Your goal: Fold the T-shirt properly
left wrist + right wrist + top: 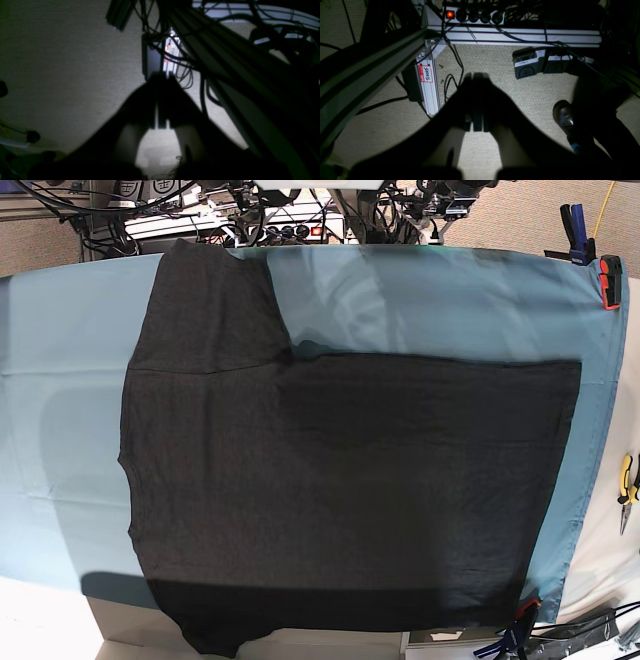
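Here the T-shirt (340, 490) lies spread flat, plain side up, over the teal cloth (60, 420) on the desk.
Its sleeves reach the far and near desk edges. Both hands hang at desk level over carpet (495, 67), left hand (162, 75) and right hand (477, 75) pressed together, holding nothing.
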